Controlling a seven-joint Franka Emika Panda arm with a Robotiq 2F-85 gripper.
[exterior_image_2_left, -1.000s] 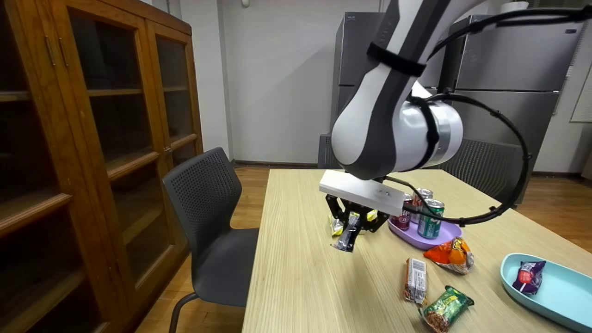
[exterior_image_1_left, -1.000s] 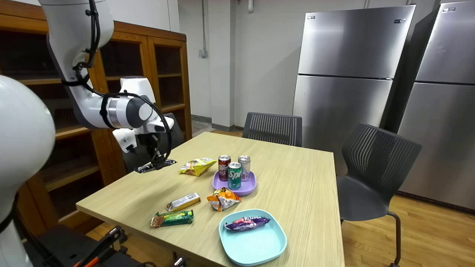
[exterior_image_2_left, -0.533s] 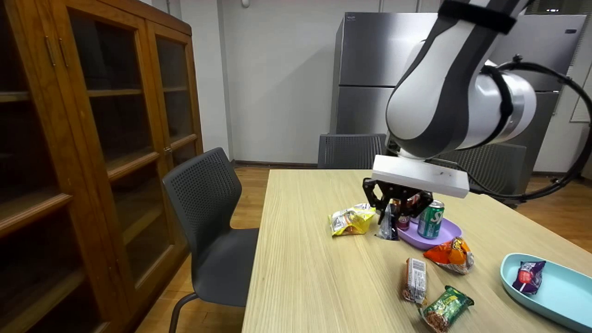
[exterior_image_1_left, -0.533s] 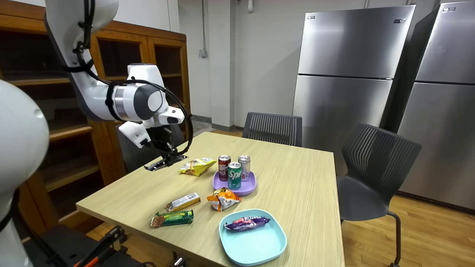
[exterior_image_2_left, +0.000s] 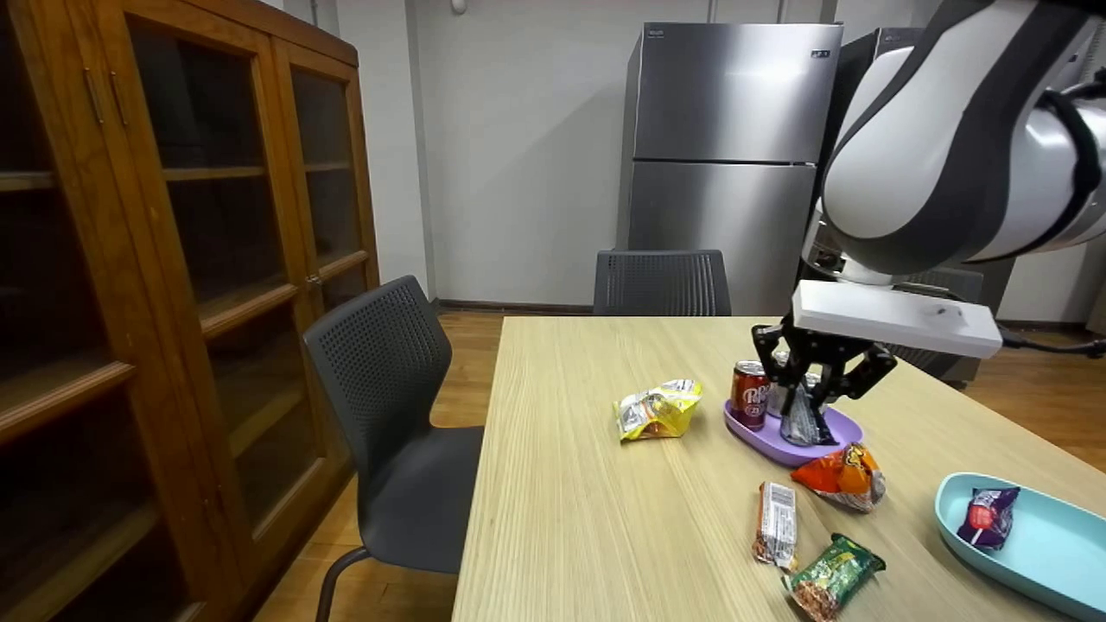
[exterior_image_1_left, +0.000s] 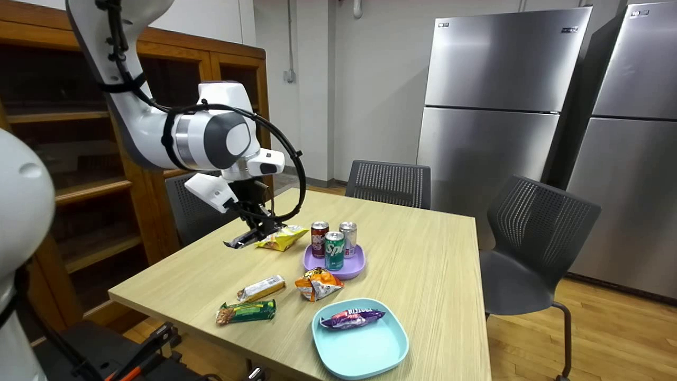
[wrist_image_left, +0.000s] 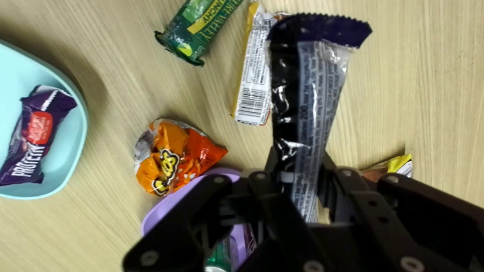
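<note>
My gripper [wrist_image_left: 298, 162] is shut on a dark purple and clear-silver wrapped bar [wrist_image_left: 314, 94], which sticks out between the fingers. The held bar also shows in both exterior views [exterior_image_1_left: 240, 239] [exterior_image_2_left: 805, 423], above the table. In an exterior view it hides most of the green Sprite can. A yellow snack bag [exterior_image_1_left: 283, 238] lies behind the gripper. A purple tray [exterior_image_1_left: 351, 272] holds the Sprite can [exterior_image_1_left: 334, 251], a dark red can [exterior_image_1_left: 319, 238] and a silver can [exterior_image_1_left: 348, 238]. An orange snack bag [wrist_image_left: 177, 158] lies beside the tray.
A green-wrapped bar [exterior_image_1_left: 247, 311] and a yellow-white bar [exterior_image_1_left: 262, 288] lie near the table's front edge. A light blue tray [exterior_image_1_left: 365, 357] holds a purple protein bar [exterior_image_1_left: 353, 318]. Chairs [exterior_image_2_left: 389, 415] stand around the table; a wooden cabinet [exterior_image_2_left: 216, 302] stands at one side.
The arm and the held bar have moved rightward in both exterior views, past the yellow bag to in front of the purple tray in one of them. The things on the table look unmoved.
</note>
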